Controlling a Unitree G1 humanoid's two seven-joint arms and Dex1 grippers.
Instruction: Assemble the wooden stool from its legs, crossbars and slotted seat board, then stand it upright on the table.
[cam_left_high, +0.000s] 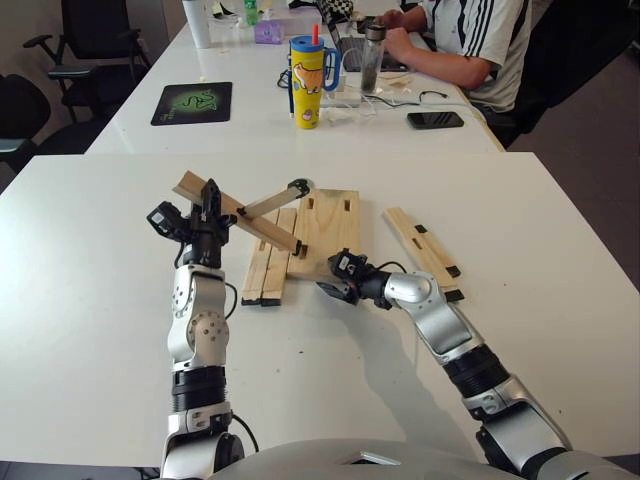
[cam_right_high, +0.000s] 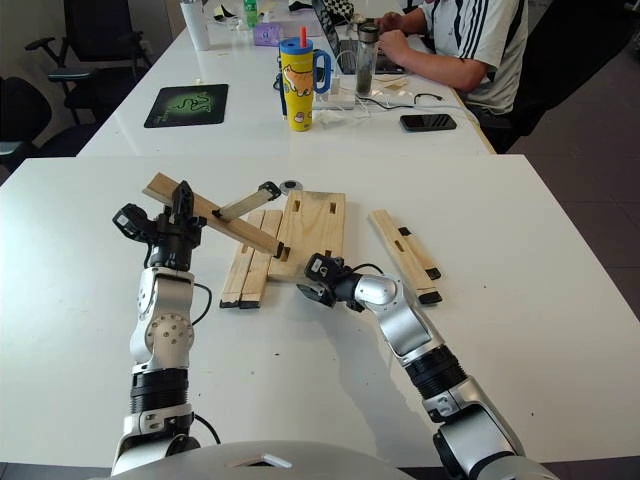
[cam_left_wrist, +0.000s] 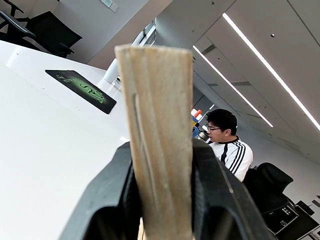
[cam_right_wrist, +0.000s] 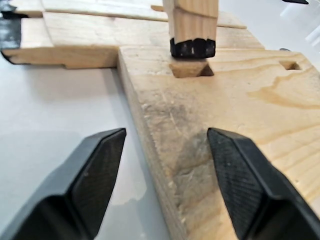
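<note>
My left gripper (cam_left_high: 207, 213) is shut on a long wooden leg (cam_left_high: 255, 226), holding it tilted over the table; the leg's lower, black-tipped end (cam_right_wrist: 193, 46) rests at a slot (cam_right_wrist: 190, 68) of the seat board (cam_left_high: 330, 232). In the left wrist view the leg (cam_left_wrist: 159, 125) stands clamped between the black fingers (cam_left_wrist: 116, 185). A shorter crossbar (cam_left_high: 272, 203) juts out from the leg. My right gripper (cam_right_wrist: 166, 135) is open at the board's near corner, one finger on each side of its edge. Two flat pieces (cam_left_high: 265, 268) lie left of the board, and two notched pieces (cam_left_high: 428, 252) lie to its right.
The second table behind holds a yellow cup (cam_left_high: 309, 82), a dark mouse mat (cam_left_high: 192, 102), a phone (cam_left_high: 435, 120) and a bottle (cam_left_high: 373, 55), with a seated person beyond. A small round grey object (cam_left_high: 299, 185) lies by the board's far edge. White tabletop (cam_left_high: 90, 300) spreads around the parts.
</note>
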